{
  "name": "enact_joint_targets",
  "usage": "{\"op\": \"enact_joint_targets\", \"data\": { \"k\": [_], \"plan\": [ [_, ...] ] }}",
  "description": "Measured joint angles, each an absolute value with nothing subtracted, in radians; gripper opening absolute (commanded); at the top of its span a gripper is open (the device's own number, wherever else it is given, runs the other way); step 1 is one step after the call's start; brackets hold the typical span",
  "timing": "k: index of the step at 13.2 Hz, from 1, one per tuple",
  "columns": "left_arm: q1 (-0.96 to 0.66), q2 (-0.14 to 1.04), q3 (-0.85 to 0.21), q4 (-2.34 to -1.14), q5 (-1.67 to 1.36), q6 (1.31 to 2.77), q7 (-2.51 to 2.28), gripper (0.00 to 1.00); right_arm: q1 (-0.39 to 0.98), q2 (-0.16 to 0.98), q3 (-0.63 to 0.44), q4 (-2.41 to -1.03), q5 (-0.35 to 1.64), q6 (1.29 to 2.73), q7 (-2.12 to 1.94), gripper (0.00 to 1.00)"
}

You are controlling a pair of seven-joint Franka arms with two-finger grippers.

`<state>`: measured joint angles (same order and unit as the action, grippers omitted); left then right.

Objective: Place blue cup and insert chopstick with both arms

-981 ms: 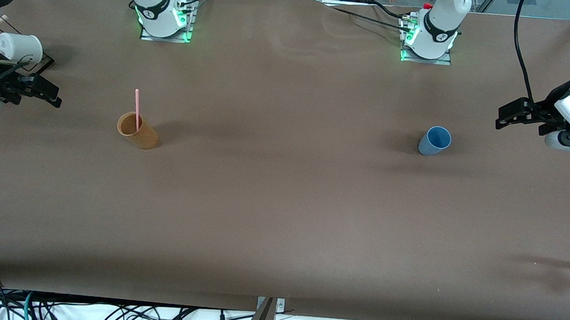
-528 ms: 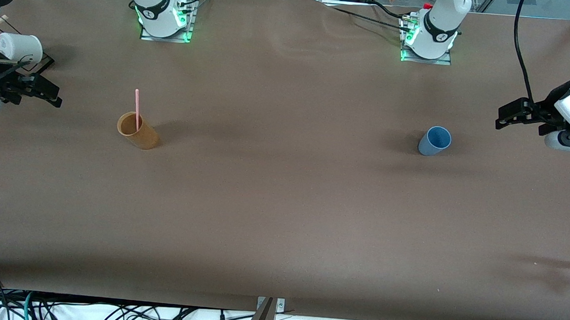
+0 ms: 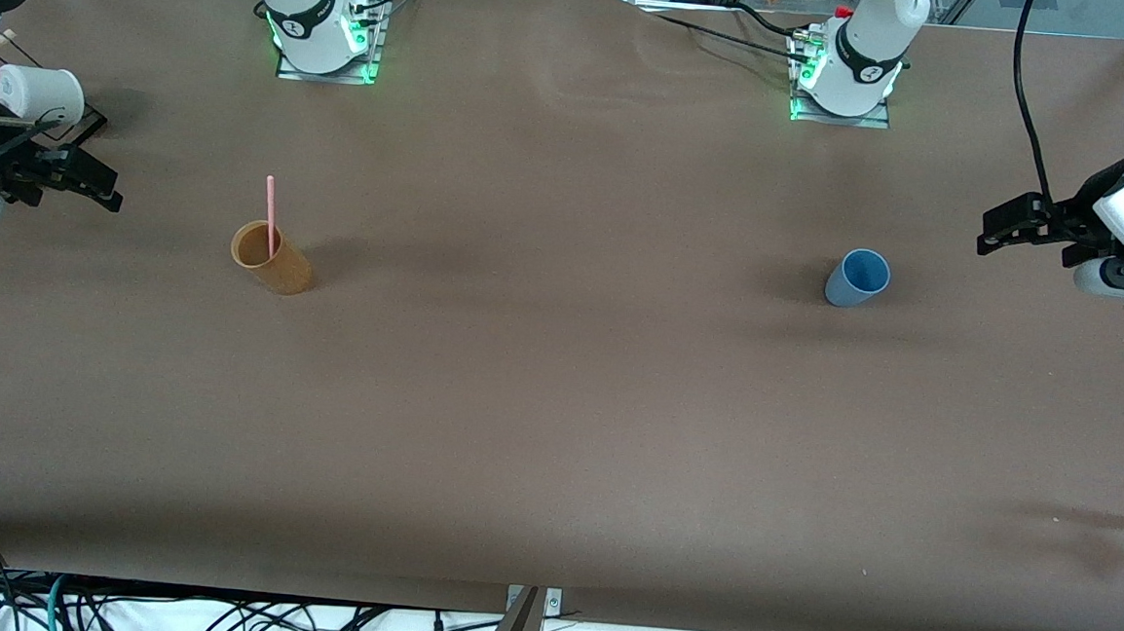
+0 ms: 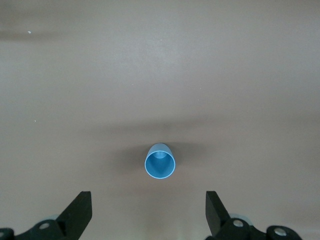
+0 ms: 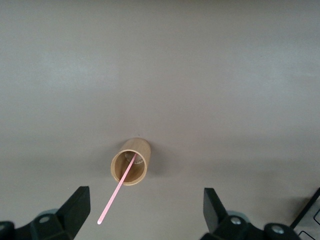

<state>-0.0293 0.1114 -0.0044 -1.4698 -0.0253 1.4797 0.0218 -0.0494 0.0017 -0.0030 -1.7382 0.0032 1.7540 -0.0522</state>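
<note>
The chopstick (image 3: 269, 215) stands in the orange-brown cup (image 3: 273, 259) toward the right arm's end of the bench (image 3: 555, 432), its lower end down inside the cup and its long axis running steeply upward, leaning against the rim so that the free end sticks well above the cup mouth. In the right wrist view the chopstick (image 5: 117, 189) slants out of the orange-brown cup (image 5: 130, 161) toward the space between the two fingers of the right gripper (image 5: 145, 210). That cup is upright, mouth up. The blue cup (image 3: 857, 278) stands upright too, mouth open to the top and empty, toward the left arm's end of the bench, at about the same nearness to the front camera as the orange-brown cup and well apart from it. The left gripper (image 3: 992, 230) hangs in the air over the bench edge at its own end, apart from the blue cup, jaws spread wide and holding nothing; its wrist view shows the blue cup (image 4: 160, 161) centred between the wide fingers. The right gripper (image 3: 101, 190) hangs likewise at its end of the bench, spread wide and empty, clear of the orange-brown cup, just beside a white cup (image 3: 39, 93).
</note>
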Motion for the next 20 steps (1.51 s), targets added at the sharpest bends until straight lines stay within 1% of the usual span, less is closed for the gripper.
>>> {"op": "enact_joint_targets", "data": {
  "k": [16,20],
  "plan": [
    [-0.029,0.125,-0.003,-1.47,-0.025,1.48,0.022,1.0,-0.049,0.002,-0.003,-1.738,0.003,1.754,-0.052,1.0],
    [-0.012,0.147,0.0,-1.47,-0.025,1.479,0.02,1.0,-0.05,0.002,-0.003,-1.738,0.003,1.752,-0.052,1.0]
  ]
}}
